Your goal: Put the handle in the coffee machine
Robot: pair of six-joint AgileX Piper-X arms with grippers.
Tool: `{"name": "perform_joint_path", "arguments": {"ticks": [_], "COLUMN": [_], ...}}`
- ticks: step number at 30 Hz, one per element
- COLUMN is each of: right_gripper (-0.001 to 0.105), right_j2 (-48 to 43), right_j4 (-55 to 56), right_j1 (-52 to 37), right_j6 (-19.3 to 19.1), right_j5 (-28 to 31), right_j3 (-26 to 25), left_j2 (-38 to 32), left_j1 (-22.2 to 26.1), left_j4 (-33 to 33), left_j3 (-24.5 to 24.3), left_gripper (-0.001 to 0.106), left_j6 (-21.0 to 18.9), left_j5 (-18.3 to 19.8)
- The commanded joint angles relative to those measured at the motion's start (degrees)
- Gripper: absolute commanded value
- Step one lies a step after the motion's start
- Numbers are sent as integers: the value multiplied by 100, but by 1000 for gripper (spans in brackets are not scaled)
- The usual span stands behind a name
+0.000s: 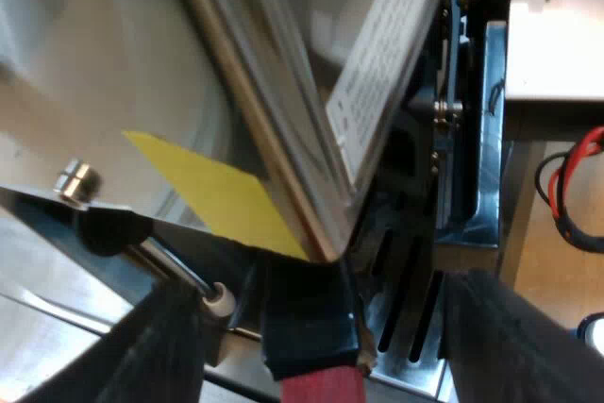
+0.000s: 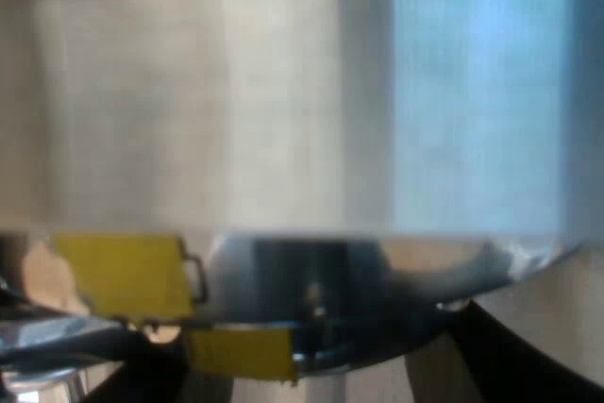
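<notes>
Left fingers [image 1: 160, 351] stand wide astride the red-ended handle [image 1: 316, 351] at the machine [image 1: 264, 120] front, right fingers [image 2: 528, 356] wide too by its metal rim; I fear, if unlocked, the handle drops out.

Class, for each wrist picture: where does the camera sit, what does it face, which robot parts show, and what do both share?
Left wrist view: on the left arm, looking close at the espresso machine's metal edge; the left gripper's fingers stand open either side of the red-ended handle.
Right wrist view: on the right arm, very close to the machine's shiny metal; the right gripper's fingers show, apart.
Shared: the machine and its yellow patch.
</notes>
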Motion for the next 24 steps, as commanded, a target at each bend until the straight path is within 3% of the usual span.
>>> {"name": "perform_joint_path", "arguments": {"ticks": [1,6,7,10,12,18,21,24], "right_gripper": [44,44,44,44,44,44,44,44], "right_j2": [-133,-133,-133,-133,-133,-133,-133,-133], "right_j4": [-523,-523,-523,-523,-537,-538,-554,-554], "right_j1": [-39,-39,-39,-39,-39,-39,-39,-39], "right_j6": [-3,-3,-3,-3,-3,-3,-3,-3], "right_j5": [-22,-22,-22,-22,-22,-22,-22,-22], "right_j3": [-82,-82,-82,-82,-82,-82,-82,-82], "left_j2": [-81,-148,-147,-147,-120,371,697,838], "left_j1": [135,603,756,914,913,783,704,686], "left_j4": [-29,-85,-184,-358,-411,-457,-432,-302], "left_j3": [-96,-122,-122,-122,-122,-122,-122,-122], "left_gripper": [58,57,52,30,0,1,1,1], "left_j6": [-184,-301,-301,-301,-301,-715,-716,-644], "left_j5": [169,278,316,314,42,-240,-701,-742]}}
